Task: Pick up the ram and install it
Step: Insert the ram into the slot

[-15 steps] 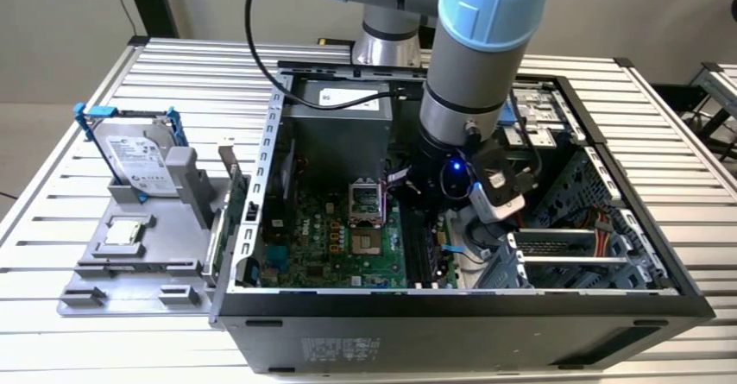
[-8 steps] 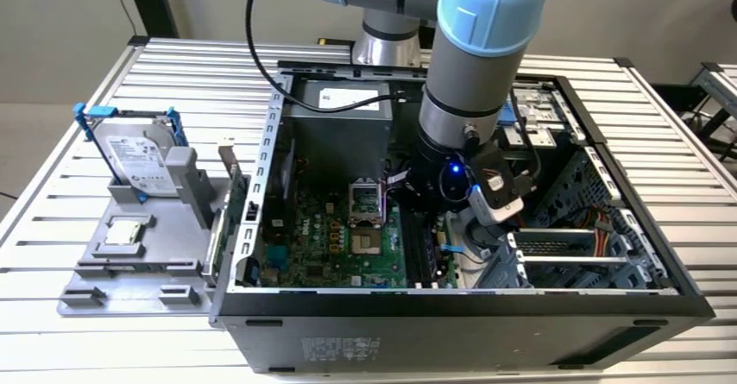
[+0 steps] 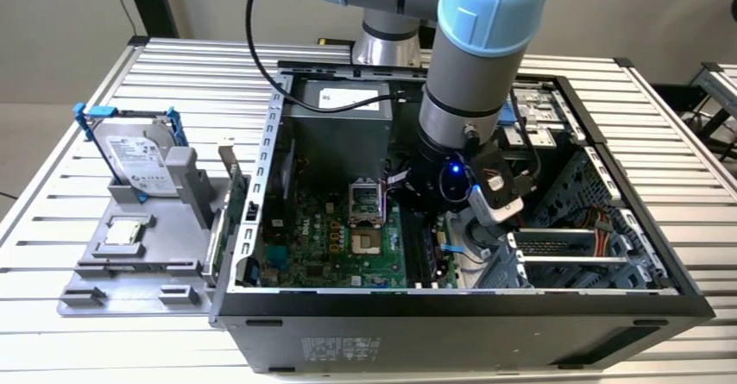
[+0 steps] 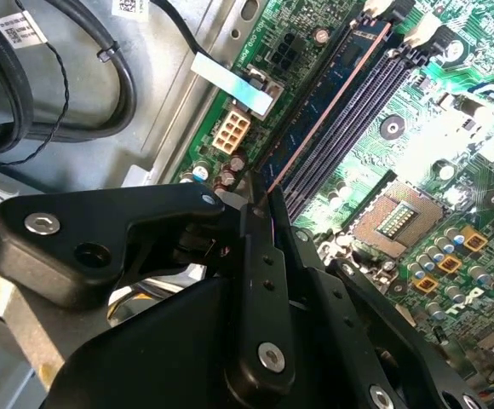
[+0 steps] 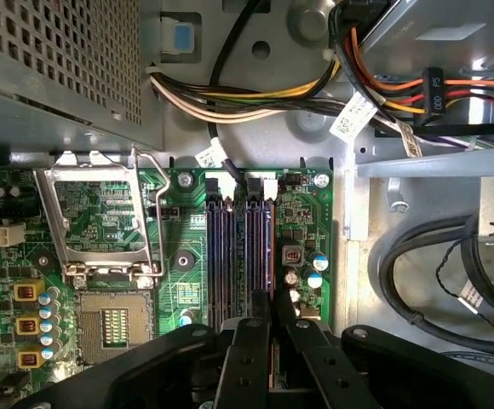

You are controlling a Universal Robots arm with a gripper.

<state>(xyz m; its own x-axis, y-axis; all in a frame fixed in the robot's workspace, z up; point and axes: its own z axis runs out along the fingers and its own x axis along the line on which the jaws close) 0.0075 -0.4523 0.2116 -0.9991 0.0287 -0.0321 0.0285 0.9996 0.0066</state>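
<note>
Your gripper (image 5: 271,331) is down inside the open computer case (image 3: 461,302), and its fingers (image 4: 268,256) look clenched on the middle of the ram (image 4: 324,102). The ram stands on edge along the memory slot furthest from the CPU socket (image 5: 106,324). Whether it is fully seated I cannot tell.

**What could go wrong**
- If the stick sits slightly askew to the slot, pressing down would probably bind it or bend the board, because it is gripped near its middle only and either end could ride high.
- The white latches (image 4: 430,34) at the far end of the memory slots (image 5: 221,247) need to be open. If one is half closed it would likely block the corner of the stick.
- The small capacitors (image 5: 315,273) stand just beside the slot on the side away from the socket. A sideways drift of the fingers could clip them.
- The raised socket frame (image 5: 98,213) and the bare socket pins lie beyond the empty slots, so a slip towards them would be costly.

**Room to move**
- There is free space straight up and out of the case.
- On the exterior view's right, the drive-bay wall (image 5: 417,166) and the looped black cables (image 5: 426,273) close in near the arm (image 3: 467,99).
- The power-supply wires (image 5: 255,89) crowd the far end of the slots.
- The hard drive (image 3: 144,160) and the processor chip (image 3: 124,233) sit on their grey holder on the exterior view's left, well apart from the work.
</note>
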